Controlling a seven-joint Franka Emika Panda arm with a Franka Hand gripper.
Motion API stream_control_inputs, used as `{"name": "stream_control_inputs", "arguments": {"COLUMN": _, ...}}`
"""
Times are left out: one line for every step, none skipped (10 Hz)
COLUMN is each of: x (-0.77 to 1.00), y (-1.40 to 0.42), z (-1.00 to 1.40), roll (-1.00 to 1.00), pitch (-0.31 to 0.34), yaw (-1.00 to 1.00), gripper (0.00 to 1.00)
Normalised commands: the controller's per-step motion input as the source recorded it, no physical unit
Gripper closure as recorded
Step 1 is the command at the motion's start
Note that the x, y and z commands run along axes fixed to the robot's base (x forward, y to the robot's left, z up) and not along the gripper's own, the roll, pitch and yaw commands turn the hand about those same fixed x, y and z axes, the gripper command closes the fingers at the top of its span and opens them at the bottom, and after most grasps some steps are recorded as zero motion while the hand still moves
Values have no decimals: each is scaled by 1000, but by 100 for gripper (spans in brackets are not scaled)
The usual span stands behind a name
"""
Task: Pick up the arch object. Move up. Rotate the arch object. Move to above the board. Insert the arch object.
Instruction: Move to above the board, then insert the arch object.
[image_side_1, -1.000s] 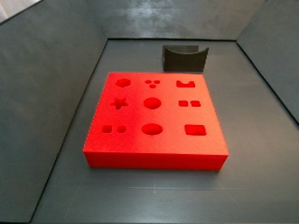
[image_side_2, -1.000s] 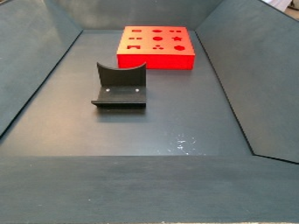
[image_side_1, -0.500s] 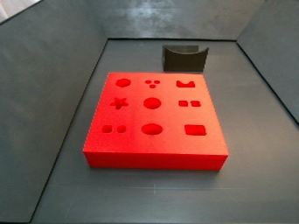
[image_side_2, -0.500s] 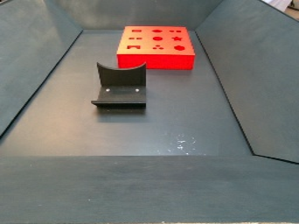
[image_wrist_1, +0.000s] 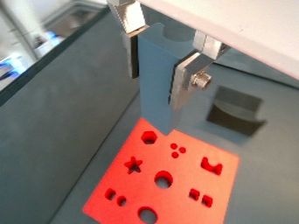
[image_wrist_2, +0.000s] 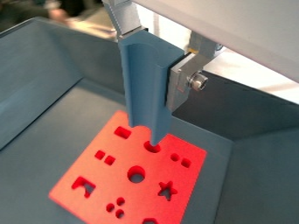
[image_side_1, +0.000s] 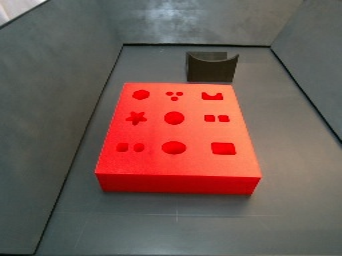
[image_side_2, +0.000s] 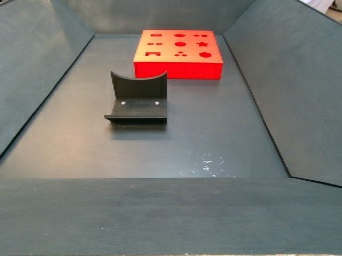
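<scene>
In both wrist views my gripper (image_wrist_1: 158, 74) (image_wrist_2: 152, 66) is shut on the arch object (image_wrist_1: 155, 87) (image_wrist_2: 140, 96), a slim pale grey-blue block hanging post-like between the silver fingers (image_wrist_1: 186, 80) (image_wrist_2: 180, 83). Far beneath it lies the board (image_wrist_1: 187, 171) (image_wrist_2: 100, 181), a bright-red slab with shaped recesses. The block's lower end overlaps the board's edge in the wrist views. Both side views show the board (image_side_1: 147, 133) (image_side_2: 181, 70) lying flat on the floor. Neither the gripper nor the arch object appears in them.
The dark fixture (image_side_1: 211, 66) (image_side_2: 136, 97) (image_wrist_1: 236, 109) stands on the floor apart from the board. Sloping grey walls (image_side_1: 54, 70) (image_side_2: 274, 70) enclose the floor on all sides.
</scene>
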Motion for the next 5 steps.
{"name": "stream_control_inputs", "arguments": {"x": 88, "y": -40, "z": 11, "roll": 271, "pitch": 203, "yaw": 958, "gripper": 100}}
{"name": "stream_control_inputs", "arguments": {"x": 96, "y": -43, "z": 15, "roll": 247, "pitch": 196, "yaw": 688, "gripper": 100}}
{"name": "stream_control_inputs", "arguments": {"x": 106, "y": -45, "z": 10, "roll": 218, "pitch": 180, "yaw": 443, "gripper": 100}}
{"name": "stream_control_inputs", "arguments": {"x": 107, "y": -45, "z": 13, "roll": 181, "pitch": 160, "yaw": 225, "gripper": 100}}
{"name": "stream_control_inputs", "arguments": {"x": 737, "y": 314, "z": -574, "roll": 73, "pitch": 63, "yaw": 346, "gripper": 100}}
